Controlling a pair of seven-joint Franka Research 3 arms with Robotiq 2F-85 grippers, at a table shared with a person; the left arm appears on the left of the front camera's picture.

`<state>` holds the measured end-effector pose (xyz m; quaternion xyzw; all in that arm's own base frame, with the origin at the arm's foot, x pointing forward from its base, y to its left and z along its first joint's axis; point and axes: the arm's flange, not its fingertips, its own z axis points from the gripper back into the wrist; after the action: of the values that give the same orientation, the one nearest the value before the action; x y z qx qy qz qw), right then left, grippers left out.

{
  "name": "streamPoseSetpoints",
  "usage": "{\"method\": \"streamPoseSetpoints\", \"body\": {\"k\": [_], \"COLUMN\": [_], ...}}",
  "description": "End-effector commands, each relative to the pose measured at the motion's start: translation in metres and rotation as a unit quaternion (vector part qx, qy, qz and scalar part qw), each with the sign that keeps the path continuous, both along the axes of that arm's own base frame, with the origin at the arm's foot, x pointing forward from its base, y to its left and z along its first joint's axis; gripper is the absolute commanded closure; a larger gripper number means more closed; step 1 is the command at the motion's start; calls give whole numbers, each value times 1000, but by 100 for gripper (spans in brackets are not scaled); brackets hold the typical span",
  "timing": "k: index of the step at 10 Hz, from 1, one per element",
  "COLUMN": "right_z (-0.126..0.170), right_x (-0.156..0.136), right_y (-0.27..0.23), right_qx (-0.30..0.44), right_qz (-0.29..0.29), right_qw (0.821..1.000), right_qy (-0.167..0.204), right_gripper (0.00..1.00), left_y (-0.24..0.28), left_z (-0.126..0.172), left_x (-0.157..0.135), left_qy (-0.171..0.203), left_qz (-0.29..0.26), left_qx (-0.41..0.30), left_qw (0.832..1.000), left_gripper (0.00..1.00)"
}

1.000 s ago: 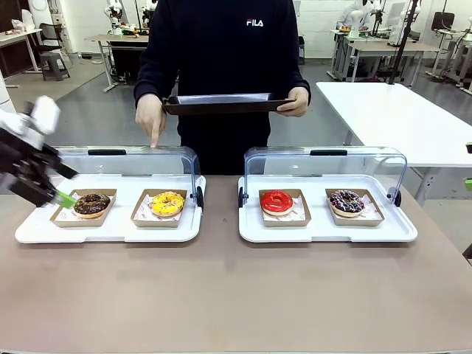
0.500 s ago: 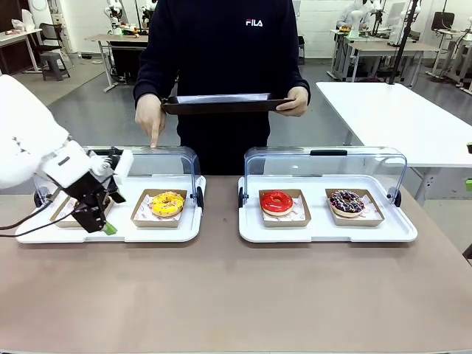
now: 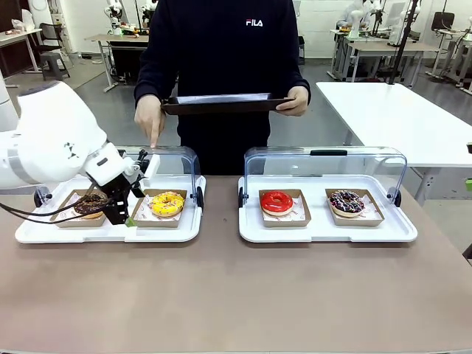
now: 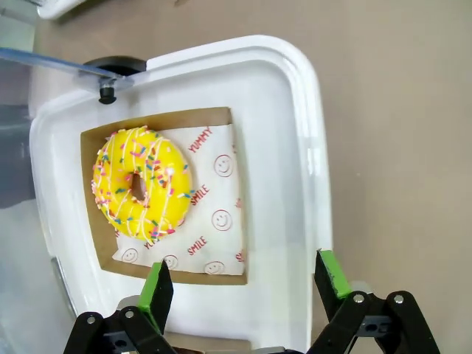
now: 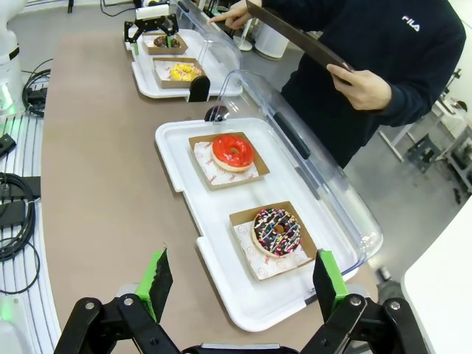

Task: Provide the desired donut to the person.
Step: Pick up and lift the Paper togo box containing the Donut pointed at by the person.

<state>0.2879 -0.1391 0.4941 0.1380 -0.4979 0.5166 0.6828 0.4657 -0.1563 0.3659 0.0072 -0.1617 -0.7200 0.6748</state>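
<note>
The yellow donut (image 3: 167, 203) lies in its cardboard box on the left white tray (image 3: 184, 230), under a raised clear lid (image 3: 179, 158). The person's hand (image 3: 150, 118) points down from beyond the lid. The left end effector (image 3: 124, 218) hangs open just left of the donut, beside the chocolate donut (image 3: 90, 204) — the right end effector (image 5: 240, 284) is open too.

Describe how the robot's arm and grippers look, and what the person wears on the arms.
The left arm is a glossy white, rounded shell with a thin black cable trailing beneath it. The left gripper and right gripper are black, with jointed two-finger linkages tipped by green pads. The person wears black long sleeves.
</note>
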Motion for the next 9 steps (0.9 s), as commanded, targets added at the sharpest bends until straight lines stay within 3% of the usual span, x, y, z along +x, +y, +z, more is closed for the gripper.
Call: {"method": "streamPoseSetpoints", "body": {"k": [1,8,9], "right_z": [-1,-1,-1], "right_x": [4,4,4], "right_y": [-1,-1,-1], "right_qx": [7,7,7], "right_qz": [5,5,5], "right_qw": [1000,1000,1000], "right_qy": [-12,-12,-12], "right_gripper": [0,0,0], "left_y": [-4,0,0], "left_z": [-6,-26,-30], "left_x": [16,16,17], "left_qy": [6,7,3], "left_qz": [21,30,22], "left_qx": [22,30,30], "left_qw": [1000,999,999], "left_gripper": [0,0,39]}}
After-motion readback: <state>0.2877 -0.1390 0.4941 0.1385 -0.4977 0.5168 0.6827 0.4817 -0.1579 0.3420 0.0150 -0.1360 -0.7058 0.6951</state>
